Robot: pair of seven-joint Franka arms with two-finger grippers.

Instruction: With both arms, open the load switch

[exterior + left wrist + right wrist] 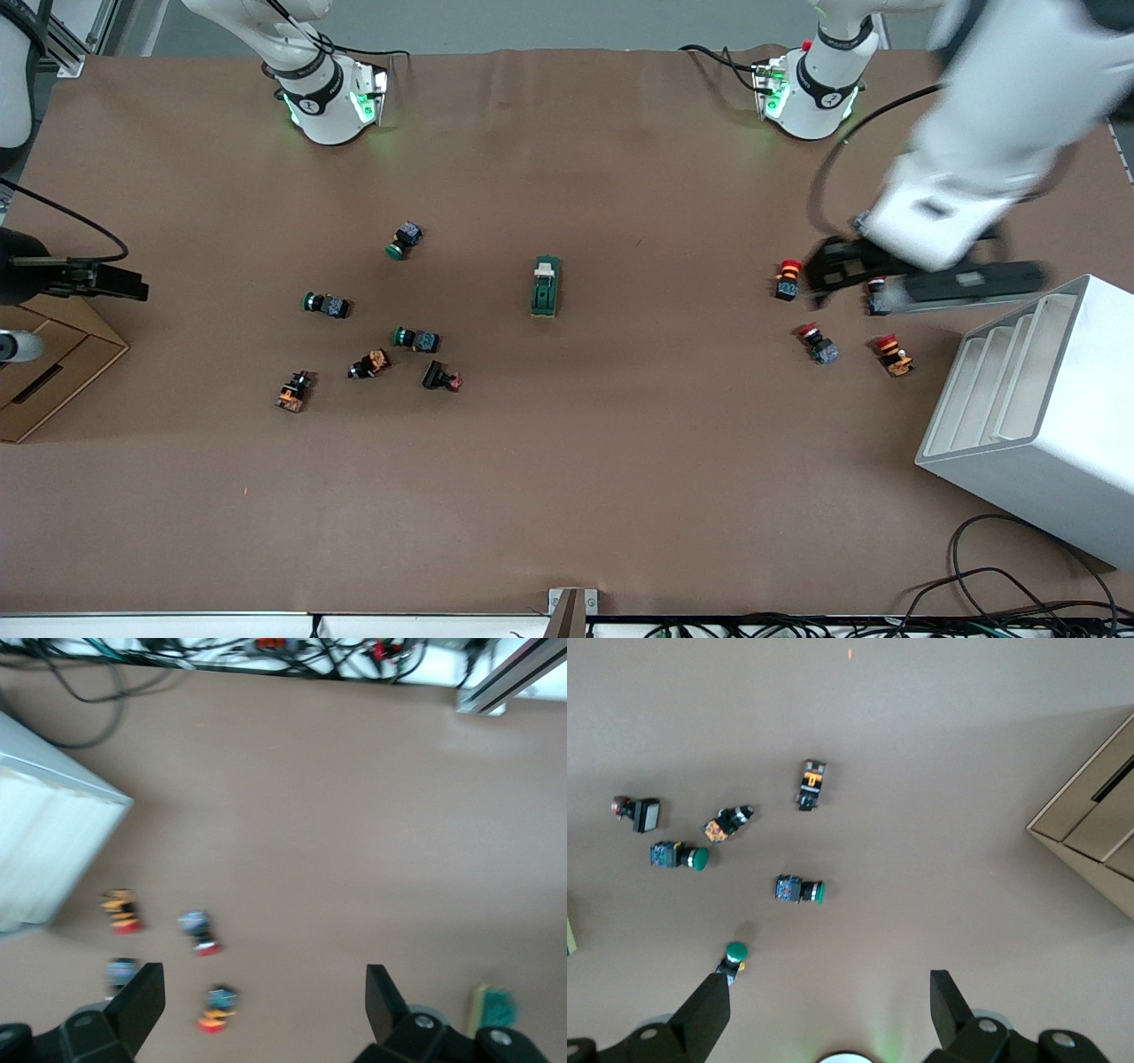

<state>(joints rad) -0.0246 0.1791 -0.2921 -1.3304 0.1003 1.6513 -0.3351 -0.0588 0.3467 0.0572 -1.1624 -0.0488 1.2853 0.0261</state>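
The load switch (546, 286), a dark green oblong block with a white lever end, lies flat at the middle of the table. It shows as a green blur at the rim of the left wrist view (494, 1005). My left gripper (842, 270) hangs open over the red push-buttons (788, 278) toward the left arm's end, one button (217, 1007) showing between its fingers (142, 997). My right gripper (124, 285) is open and empty, high over the table's edge at the right arm's end, above a cardboard box. Neither gripper touches the switch.
Several green and orange push-buttons (416, 338) lie scattered toward the right arm's end, also seen in the right wrist view (802, 890). A white slotted rack (1032, 416) stands at the left arm's end. A cardboard box (49, 372) sits at the right arm's end.
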